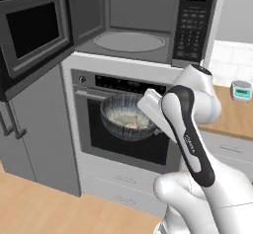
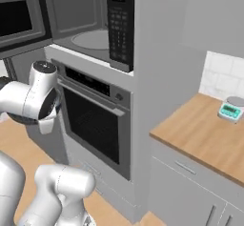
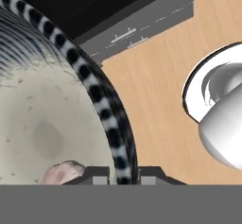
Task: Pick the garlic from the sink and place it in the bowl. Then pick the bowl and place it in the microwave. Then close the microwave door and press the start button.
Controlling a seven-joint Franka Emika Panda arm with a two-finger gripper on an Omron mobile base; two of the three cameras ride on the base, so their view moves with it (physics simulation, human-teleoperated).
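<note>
The hand (image 3: 123,178) is clamped on the rim of the bowl (image 1: 126,117), garlic (image 1: 132,123) looks to be inside. The open microwave (image 1: 129,41) sits straight above, so it's a lift up and in.

Grey cabinets (image 1: 42,129), a built-in oven (image 2: 95,125), wood floor (image 1: 44,203), wooden counter (image 2: 200,134).

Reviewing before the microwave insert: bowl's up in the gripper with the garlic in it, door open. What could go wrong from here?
1. The gripper pinches the bowl by one spot on its rim, so the bowl could tilt or slip as it rises.
2. The garlic lies loose inside; a tilt might roll it out.
3. The bowl hangs in front of the oven, below the microwave cavity, and could clip the lower edge of the opening.
</note>
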